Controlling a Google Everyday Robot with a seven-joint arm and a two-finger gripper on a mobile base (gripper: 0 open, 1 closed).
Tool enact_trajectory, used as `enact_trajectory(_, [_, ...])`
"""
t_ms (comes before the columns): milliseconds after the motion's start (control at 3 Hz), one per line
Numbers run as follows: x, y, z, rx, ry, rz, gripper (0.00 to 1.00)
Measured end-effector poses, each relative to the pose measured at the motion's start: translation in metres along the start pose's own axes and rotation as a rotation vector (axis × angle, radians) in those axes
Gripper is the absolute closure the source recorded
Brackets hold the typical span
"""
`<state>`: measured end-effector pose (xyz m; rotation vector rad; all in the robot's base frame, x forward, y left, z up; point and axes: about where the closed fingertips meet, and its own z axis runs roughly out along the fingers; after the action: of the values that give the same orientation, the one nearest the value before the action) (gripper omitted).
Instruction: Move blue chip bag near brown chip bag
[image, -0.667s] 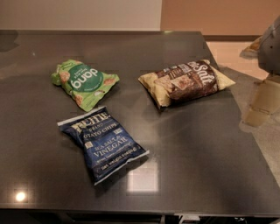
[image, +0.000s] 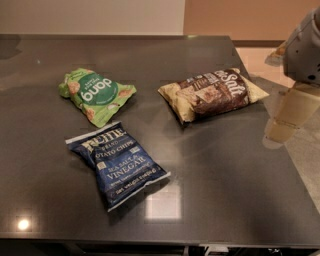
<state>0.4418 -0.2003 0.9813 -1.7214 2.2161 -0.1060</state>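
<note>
The blue chip bag (image: 118, 164) lies flat on the dark table (image: 210, 175), front left of centre, with white "Sea Salt & Vinegar" lettering facing up. The brown chip bag (image: 212, 94) with pale yellow ends and white "Salt" lettering lies to its upper right, near the table's right side. My gripper (image: 287, 120) hangs at the right edge of the view, just past the table's right edge. It is right of the brown bag, far from the blue bag, and holds nothing that I can see.
A green chip bag (image: 95, 95) with white lettering lies at the left, just behind the blue bag. The table's right edge runs diagonally beside the gripper, with pale floor (image: 305, 150) beyond it. A wall stands behind the table.
The gripper has edged slightly to the left. The three bags have not moved.
</note>
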Motion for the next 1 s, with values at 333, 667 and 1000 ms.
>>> enact_trajectory(333, [-0.036,0.004,0.005,-0.012,-0.038,-0.003,0.0])
enact_trajectory(667, [-0.095,0.016,0.022,-0.062,-0.098,-0.041,0.0])
enact_trajectory(1000, [-0.125,0.027,0.042,-0.104,-0.116,-0.072,0.0])
